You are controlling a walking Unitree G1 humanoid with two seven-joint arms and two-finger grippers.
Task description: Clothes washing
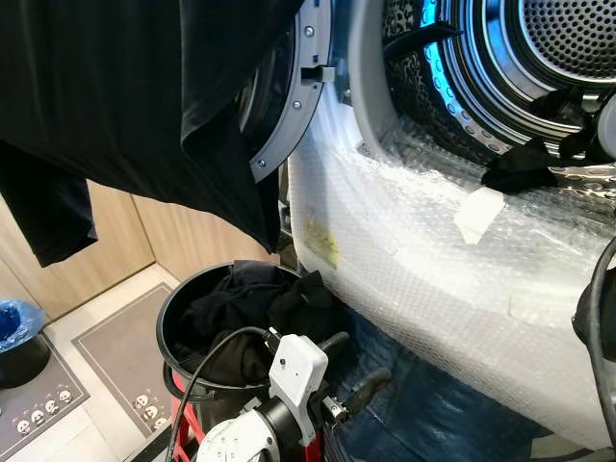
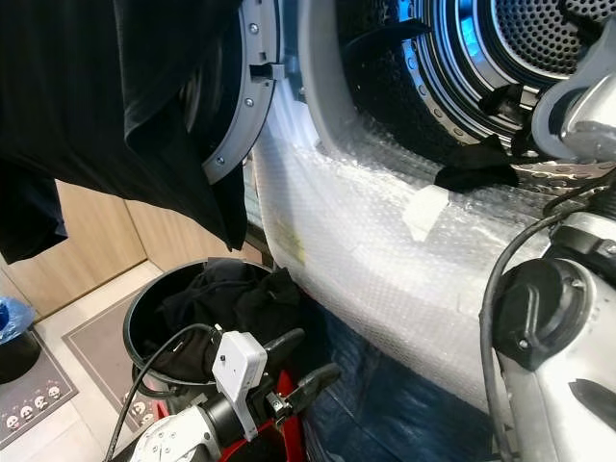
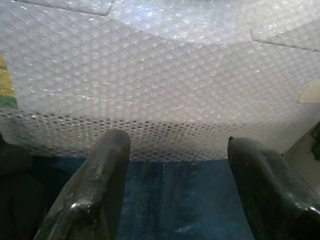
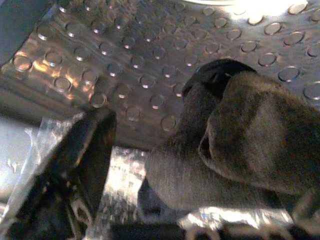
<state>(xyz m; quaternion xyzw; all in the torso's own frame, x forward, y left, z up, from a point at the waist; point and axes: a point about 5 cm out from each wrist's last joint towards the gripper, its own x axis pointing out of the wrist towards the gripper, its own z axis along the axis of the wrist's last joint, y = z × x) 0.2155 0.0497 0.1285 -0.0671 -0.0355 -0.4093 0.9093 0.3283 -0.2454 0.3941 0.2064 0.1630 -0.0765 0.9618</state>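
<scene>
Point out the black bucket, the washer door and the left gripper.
black bucket (image 1: 166, 310): left eye view, its left rim.
washer door (image 1: 296, 96): left eye view, its grey ring.
left gripper (image 3: 175, 195): left wrist view, midway between its open fingers.

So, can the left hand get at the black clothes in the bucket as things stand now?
Probably yes. The left hand is open and hangs low beside the bucket, with nothing between it and the black clothes heaped at the open rim. It points toward the bubble wrap, so it must turn first.
</scene>
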